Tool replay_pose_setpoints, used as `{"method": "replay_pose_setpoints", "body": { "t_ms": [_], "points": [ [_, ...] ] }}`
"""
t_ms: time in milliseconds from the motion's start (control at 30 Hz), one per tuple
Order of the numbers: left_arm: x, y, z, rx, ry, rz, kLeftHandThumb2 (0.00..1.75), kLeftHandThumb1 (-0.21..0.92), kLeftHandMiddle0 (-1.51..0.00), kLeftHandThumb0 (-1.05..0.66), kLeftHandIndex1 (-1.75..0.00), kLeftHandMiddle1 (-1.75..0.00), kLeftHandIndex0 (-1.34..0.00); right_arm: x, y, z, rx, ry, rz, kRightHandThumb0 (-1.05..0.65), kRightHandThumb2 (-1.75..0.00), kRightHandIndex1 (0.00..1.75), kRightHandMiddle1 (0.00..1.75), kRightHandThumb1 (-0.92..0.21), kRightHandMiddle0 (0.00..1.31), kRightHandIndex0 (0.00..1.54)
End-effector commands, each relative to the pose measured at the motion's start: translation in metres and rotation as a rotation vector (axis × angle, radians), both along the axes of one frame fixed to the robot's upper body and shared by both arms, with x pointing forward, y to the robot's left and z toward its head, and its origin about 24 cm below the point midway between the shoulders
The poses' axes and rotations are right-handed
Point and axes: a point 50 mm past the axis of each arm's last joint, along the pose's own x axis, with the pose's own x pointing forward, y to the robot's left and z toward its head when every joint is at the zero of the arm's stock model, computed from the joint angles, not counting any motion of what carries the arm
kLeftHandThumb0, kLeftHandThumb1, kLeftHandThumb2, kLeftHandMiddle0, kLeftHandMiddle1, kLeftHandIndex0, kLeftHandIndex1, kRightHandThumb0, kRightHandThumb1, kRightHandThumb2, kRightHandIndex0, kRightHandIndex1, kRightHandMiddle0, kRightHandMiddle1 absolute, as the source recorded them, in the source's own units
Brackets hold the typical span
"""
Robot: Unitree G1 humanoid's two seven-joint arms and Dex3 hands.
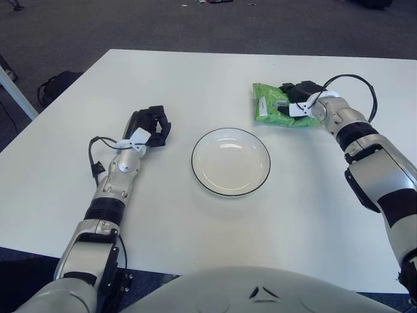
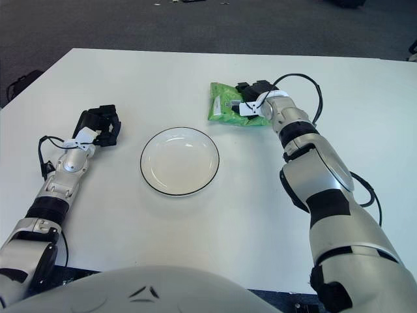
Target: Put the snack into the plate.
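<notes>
A green snack bag (image 1: 270,107) lies on the white table (image 1: 195,78), up and to the right of the plate. My right hand (image 1: 296,98) is closing on the bag's right half, black fingers curled over its top edge. The bag looks slightly bunched under them. The white plate (image 1: 196,163) with a thin dark rim sits at the table's middle, nothing in it. To the left of the plate shows my left hand (image 1: 151,125), fingers curled and holding nothing.
The table's far edge runs just behind the bag, with dark carpet beyond. A black bag (image 1: 55,85) lies on the floor past the left edge, near a grey post (image 1: 14,88). A black cable (image 1: 365,88) loops off my right wrist.
</notes>
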Motion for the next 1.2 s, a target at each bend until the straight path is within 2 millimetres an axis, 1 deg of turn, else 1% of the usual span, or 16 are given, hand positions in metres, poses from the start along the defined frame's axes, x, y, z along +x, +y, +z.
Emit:
{"method": "replay_pose_setpoints", "body": {
  "t_ms": [0,33,67,100,200,233,333,500,533,633,700,767,867,1033,1100,1167],
  "points": [
    [-0.028,0.0,-0.05,-0.015,0.198,0.033,1.02,0.6,-1.35,-0.49,-1.75,-1.75,-1.06,-0.015,-0.012,-0.035,-0.016,0.034,-0.071,-0.16,-1.11,1.54,1.68,-0.46,0.47,0.33],
    [-0.028,0.0,-0.05,-0.011,0.197,0.033,1.02,0.6,-1.35,-0.49,-1.75,-1.75,-1.06,-0.014,-0.011,-0.034,0.006,0.008,-0.08,-0.1,-1.2,1.49,1.7,-0.36,0.54,0.47],
    [-0.028,0.0,-0.05,-0.008,0.197,0.033,1.02,0.6,-1.35,-0.5,-1.75,-1.75,-1.06,-0.014,-0.008,-0.032,0.037,-0.021,-0.08,-0.08,-1.23,1.47,1.71,-0.33,0.56,0.53],
    [-0.028,0.0,-0.05,-0.007,0.197,0.033,1.02,0.6,-1.35,-0.5,-1.75,-1.75,-1.07,-0.014,-0.006,-0.032,0.055,-0.037,-0.078,-0.05,-1.28,1.43,1.72,-0.27,0.59,0.62],
    [-0.028,0.0,-0.05,-0.002,0.195,0.033,1.02,0.6,-1.35,-0.5,-1.75,-1.75,-1.07,-0.015,-0.008,-0.032,0.115,-0.08,-0.093,-0.02,-1.33,1.32,1.74,-0.19,0.64,0.76],
    [-0.028,-0.001,-0.05,-0.001,0.195,0.032,1.02,0.6,-1.35,-0.5,-1.75,-1.75,-1.08,-0.015,-0.008,-0.031,0.131,-0.091,-0.096,-0.01,-1.39,1.47,1.74,-0.18,0.63,0.71],
    [-0.028,-0.001,-0.05,-0.001,0.198,0.03,1.02,0.6,-1.36,-0.5,-1.75,-1.75,-1.08,-0.015,-0.009,-0.03,0.158,-0.109,-0.101,0.0,-1.46,1.66,1.74,-0.17,0.62,0.64],
    [-0.028,-0.001,-0.051,-0.006,0.205,0.023,1.02,0.61,-1.36,-0.49,-1.75,-1.75,-1.09,-0.014,-0.009,-0.026,0.224,-0.158,-0.117,0.0,-1.51,1.73,1.75,-0.14,0.62,0.62],
    [-0.028,-0.001,-0.051,-0.004,0.2,0.023,1.02,0.61,-1.36,-0.49,-1.75,-1.75,-1.09,-0.014,-0.009,-0.025,0.242,-0.176,-0.119,0.0,-1.53,1.74,1.75,-0.14,0.63,0.63],
    [-0.028,-0.001,-0.051,-0.001,0.195,0.025,1.02,0.61,-1.37,-0.5,-1.75,-1.75,-1.1,-0.013,-0.008,-0.022,0.272,-0.209,-0.122,0.0,-1.47,1.36,1.75,-0.08,0.7,0.84],
    [-0.028,-0.001,-0.051,-0.002,0.197,0.025,1.02,0.62,-1.37,-0.5,-1.75,-1.75,-1.1,-0.011,-0.005,-0.017,0.295,-0.238,-0.119,0.0,-1.46,1.28,1.75,-0.06,0.72,0.9],
    [-0.028,0.0,-0.051,-0.003,0.199,0.025,1.02,0.62,-1.38,-0.5,-1.75,-1.75,-1.11,-0.009,-0.002,-0.01,0.313,-0.261,-0.115,0.0,-1.46,1.23,1.75,-0.05,0.73,0.93],
    [-0.028,0.0,-0.051,-0.005,0.197,0.023,1.02,0.62,-1.38,-0.5,-1.75,-1.75,-1.11,-0.002,0.004,0.006,0.352,-0.307,-0.102,0.0,-1.5,1.27,1.75,-0.02,0.71,0.96],
    [-0.028,0.0,-0.05,0.014,0.188,0.027,1.02,0.62,-1.38,-0.5,-1.75,-1.75,-1.1,0.003,0.007,0.035,0.44,-0.388,-0.063,0.0,-1.57,1.47,1.75,-0.02,0.64,0.91],
    [-0.027,0.0,-0.05,0.02,0.186,0.028,1.02,0.62,-1.38,-0.5,-1.75,-1.75,-1.11,0.003,0.012,0.042,0.481,-0.407,-0.046,0.0,-1.58,1.53,1.75,-0.03,0.62,0.89],
    [-0.027,0.0,-0.05,0.027,0.186,0.029,1.02,0.62,-1.38,-0.5,-1.75,-1.75,-1.11,0.002,0.022,0.052,0.555,-0.423,-0.023,0.0,-1.58,1.56,1.75,-0.03,0.61,0.88]
  ]
}}
